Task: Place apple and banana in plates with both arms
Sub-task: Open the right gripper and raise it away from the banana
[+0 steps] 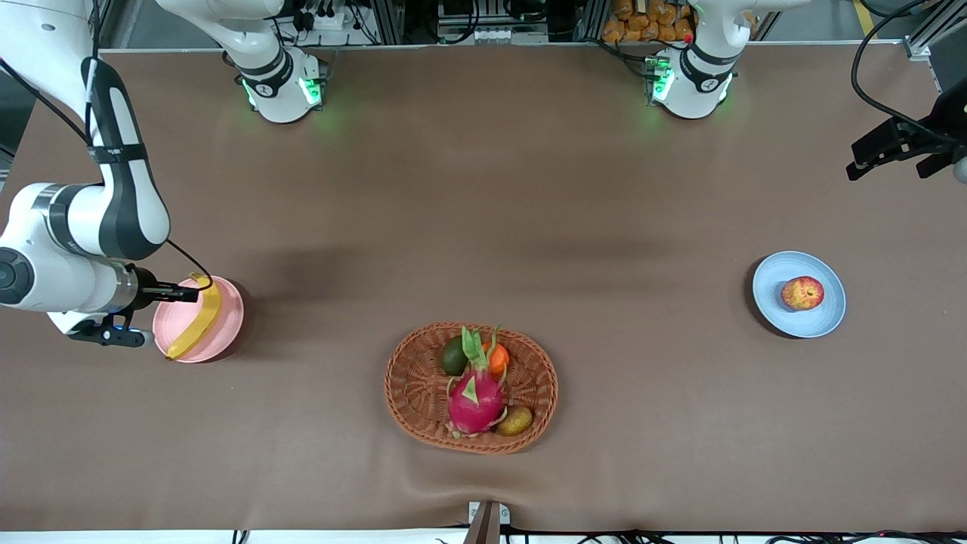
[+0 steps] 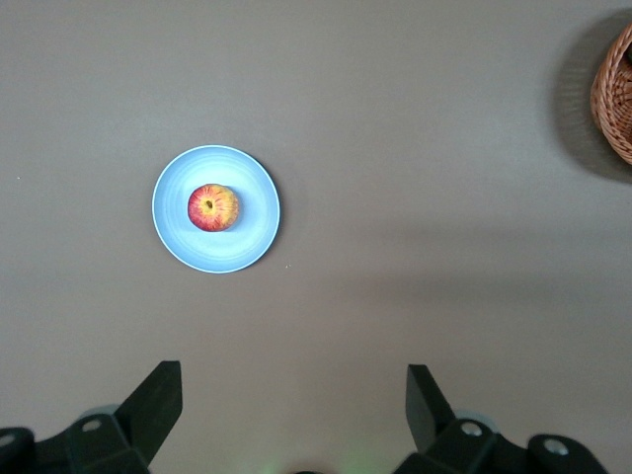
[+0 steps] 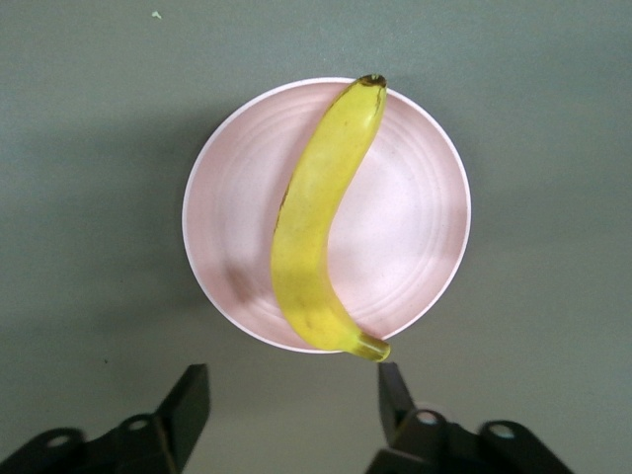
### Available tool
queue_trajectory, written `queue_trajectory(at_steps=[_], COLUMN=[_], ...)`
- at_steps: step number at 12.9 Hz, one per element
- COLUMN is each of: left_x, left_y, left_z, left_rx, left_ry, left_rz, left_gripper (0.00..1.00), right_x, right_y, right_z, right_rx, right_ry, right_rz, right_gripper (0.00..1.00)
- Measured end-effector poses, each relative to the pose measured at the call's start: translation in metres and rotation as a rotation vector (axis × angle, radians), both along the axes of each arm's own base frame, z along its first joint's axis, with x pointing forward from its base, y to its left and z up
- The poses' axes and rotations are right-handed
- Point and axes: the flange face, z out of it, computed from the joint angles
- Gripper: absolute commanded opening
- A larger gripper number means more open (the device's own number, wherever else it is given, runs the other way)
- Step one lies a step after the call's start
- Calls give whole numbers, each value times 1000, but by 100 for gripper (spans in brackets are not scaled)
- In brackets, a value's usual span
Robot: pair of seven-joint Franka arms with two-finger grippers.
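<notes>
Now both black two-finger grippers stand spread and hold nothing. The right gripper (image 3: 293,395) hangs over the pale pink round plate (image 1: 227,317), its fingers (image 3: 190,400) clear of the long yellow banana (image 1: 198,316), which lies across that plate from 12 to 6 o'clock, tips at the rim. The right arm is bent low at its end of the table. The left gripper (image 2: 294,400) hovers high, wide open, over bare table; the small red-yellow apple (image 1: 802,293) sits in the light blue round plate (image 1: 778,317). Two plates, two arms, one apple, one banana. An oval brown wicker basket (image 1: 412,385) of fruit lies between the plates, nearer the front camera.
</notes>
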Motion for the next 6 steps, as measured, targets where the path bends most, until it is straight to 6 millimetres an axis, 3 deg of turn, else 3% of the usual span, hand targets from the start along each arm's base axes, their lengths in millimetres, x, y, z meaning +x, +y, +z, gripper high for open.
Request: queue_trajectory(at_steps=[3, 4, 6], left_x=[0, 0, 0], left_y=[0, 0, 0], left_z=[0, 0, 0], left_rx=[0, 0, 0], left_ry=[0, 0, 0], left_rz=[0, 0, 3], left_gripper=[100, 100, 100], right_x=[1, 3, 4], right_y=[4, 8, 17], right_z=[4, 12, 45], right_rx=[2, 4, 10], right_ry=[-8, -20, -60], right_rz=[7, 12, 24], right_gripper=[100, 100, 100])
